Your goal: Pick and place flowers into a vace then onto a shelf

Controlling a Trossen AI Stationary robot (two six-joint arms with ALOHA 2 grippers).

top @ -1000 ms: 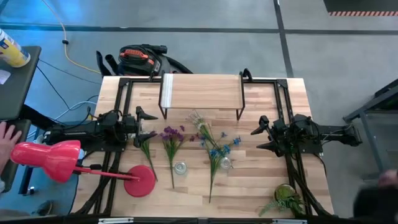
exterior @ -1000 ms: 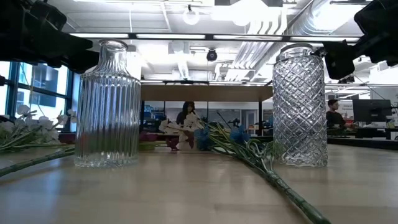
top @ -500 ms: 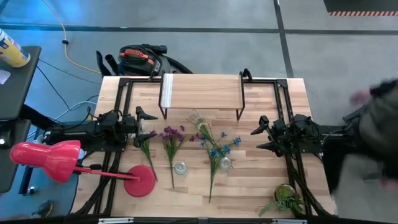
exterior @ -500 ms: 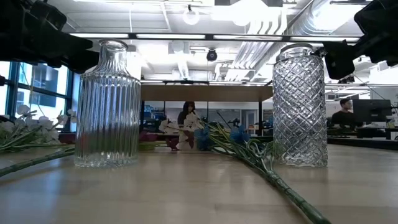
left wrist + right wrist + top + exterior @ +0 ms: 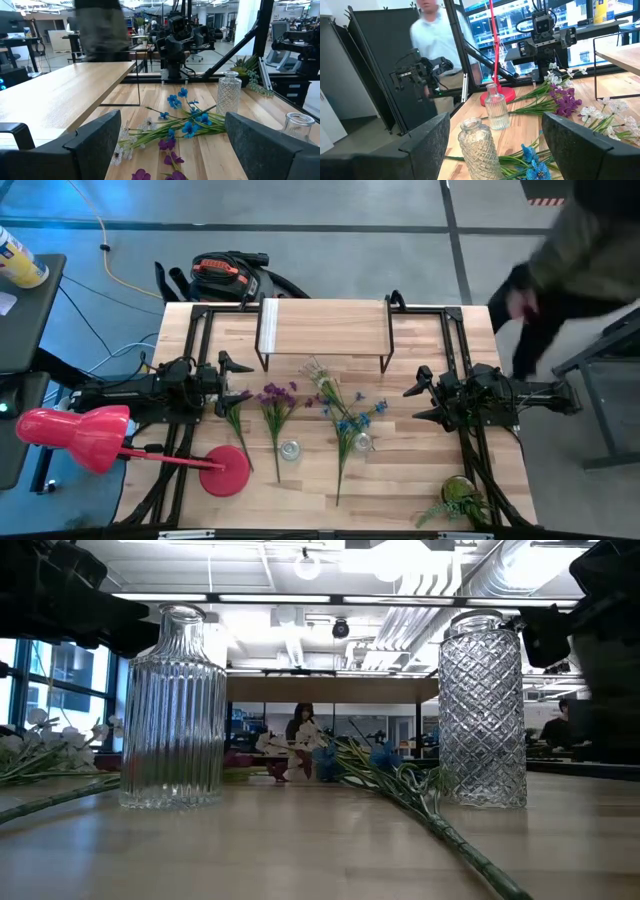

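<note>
Dark left gripper (image 5: 222, 381): low, level, fingers apart | right gripper (image 5: 418, 401): same, empty | flowers (image 5: 340, 420) between

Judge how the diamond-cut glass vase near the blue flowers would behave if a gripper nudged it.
The diamond-cut vase looks tall and narrow, so a high push could tip it. Being clear glass, it is probably fragile and slippery. Stems lying against its base might drag along.

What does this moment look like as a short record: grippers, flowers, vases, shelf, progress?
left gripper: open, empty, at the table's left side
right gripper: open, empty, at the table's right side
flowers: lying flat mid-table, none lifted
ribbed vase: upright, empty
diamond-cut vase: upright, empty, stems lying beside it
shelf: at the table's far edge, nothing on it
progress: no flower in a vase yet
</note>
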